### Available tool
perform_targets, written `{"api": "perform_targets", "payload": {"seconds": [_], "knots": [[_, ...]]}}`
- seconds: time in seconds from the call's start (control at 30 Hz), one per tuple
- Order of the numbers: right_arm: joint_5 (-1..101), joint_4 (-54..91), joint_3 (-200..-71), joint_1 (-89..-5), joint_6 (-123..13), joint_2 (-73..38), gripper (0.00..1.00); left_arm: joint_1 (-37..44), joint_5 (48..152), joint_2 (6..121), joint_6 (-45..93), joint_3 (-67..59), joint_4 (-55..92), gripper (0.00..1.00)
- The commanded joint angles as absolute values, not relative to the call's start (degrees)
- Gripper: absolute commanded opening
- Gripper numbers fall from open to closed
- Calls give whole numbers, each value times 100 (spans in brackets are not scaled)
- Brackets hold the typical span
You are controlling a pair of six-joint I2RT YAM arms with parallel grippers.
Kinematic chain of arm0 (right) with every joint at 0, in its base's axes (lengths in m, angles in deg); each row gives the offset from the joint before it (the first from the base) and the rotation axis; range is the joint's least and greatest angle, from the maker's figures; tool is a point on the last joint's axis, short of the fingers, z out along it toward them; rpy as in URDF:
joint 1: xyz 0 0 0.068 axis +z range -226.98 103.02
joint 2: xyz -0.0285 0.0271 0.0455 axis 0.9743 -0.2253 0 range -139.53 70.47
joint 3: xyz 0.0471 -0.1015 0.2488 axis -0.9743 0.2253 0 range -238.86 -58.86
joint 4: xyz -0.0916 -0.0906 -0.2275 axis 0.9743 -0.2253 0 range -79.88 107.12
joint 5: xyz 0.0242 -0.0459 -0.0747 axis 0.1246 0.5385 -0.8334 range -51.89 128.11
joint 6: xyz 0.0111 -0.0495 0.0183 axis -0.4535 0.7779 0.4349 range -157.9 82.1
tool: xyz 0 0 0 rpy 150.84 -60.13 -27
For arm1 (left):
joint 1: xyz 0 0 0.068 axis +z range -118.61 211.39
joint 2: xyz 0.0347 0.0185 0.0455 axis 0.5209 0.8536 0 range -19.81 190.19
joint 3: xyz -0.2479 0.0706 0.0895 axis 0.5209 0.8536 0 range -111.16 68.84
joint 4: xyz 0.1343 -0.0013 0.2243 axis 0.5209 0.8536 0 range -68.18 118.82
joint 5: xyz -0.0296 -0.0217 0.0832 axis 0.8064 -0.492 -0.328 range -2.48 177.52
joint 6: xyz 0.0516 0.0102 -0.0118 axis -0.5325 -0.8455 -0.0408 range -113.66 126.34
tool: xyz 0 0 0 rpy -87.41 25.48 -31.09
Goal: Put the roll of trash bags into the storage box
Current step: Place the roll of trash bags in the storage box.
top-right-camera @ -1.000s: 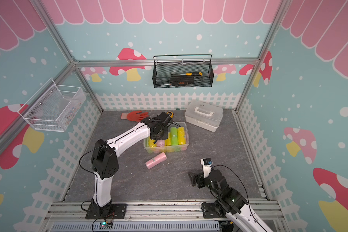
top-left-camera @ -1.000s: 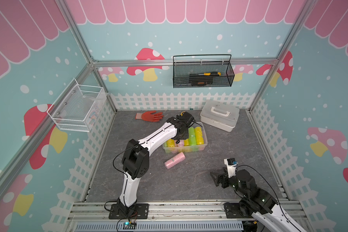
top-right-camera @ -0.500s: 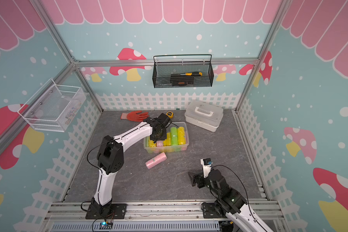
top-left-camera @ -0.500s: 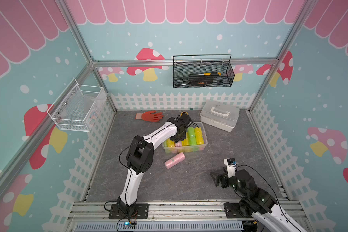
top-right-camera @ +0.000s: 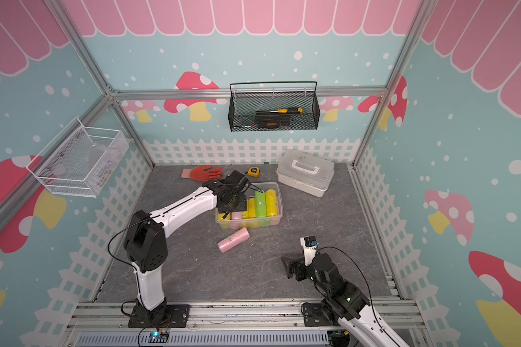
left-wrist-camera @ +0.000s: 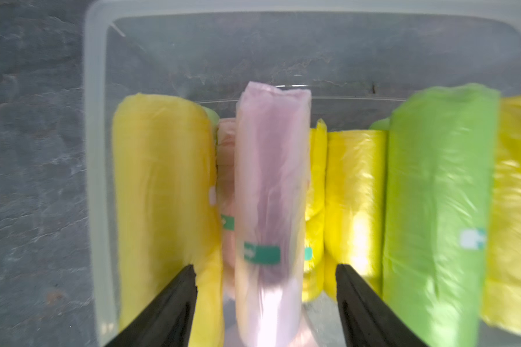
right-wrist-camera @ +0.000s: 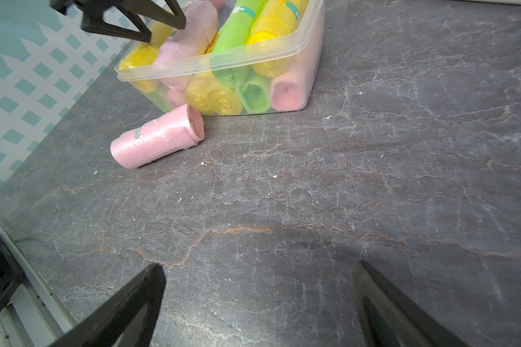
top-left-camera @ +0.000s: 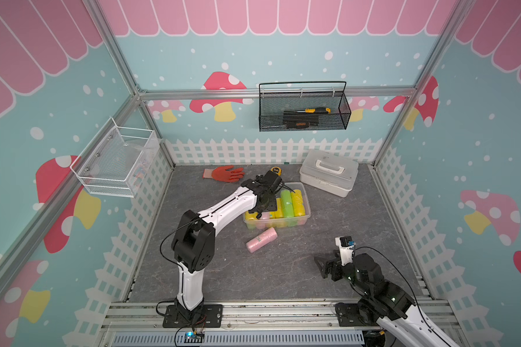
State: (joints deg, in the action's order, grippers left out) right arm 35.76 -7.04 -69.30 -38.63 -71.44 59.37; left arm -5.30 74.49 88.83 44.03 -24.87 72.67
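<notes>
Newly spread wide, left tool releases pale pink bag roll.
It rests inside clear plastic storage box; brighter pink roll lies outside.

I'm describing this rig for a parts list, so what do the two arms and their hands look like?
The left arm and right arm have white shells, bulky black joints and thin black looping cables. The left hand and right hand are black, with flat tapering fingers.
</notes>
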Motion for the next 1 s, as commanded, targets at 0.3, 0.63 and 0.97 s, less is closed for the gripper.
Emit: {"api": "perform_targets", "payload": {"seconds": [0.3, 0.63, 0.97], "knots": [[2743, -1223, -7012, -3855, -8036, 6054, 99, -1115, 7798, 5349, 5068, 608, 4879, 82], [3167, -1136, -7060, -3856, -8011, 6632, 98, -1106, 6727, 788, 5852, 3216, 4657, 98], [4338, -1240, -7366, -3849, -7355, 6538, 99, -1100, 6596, -737, 5491, 3910, 5930, 99]]}}
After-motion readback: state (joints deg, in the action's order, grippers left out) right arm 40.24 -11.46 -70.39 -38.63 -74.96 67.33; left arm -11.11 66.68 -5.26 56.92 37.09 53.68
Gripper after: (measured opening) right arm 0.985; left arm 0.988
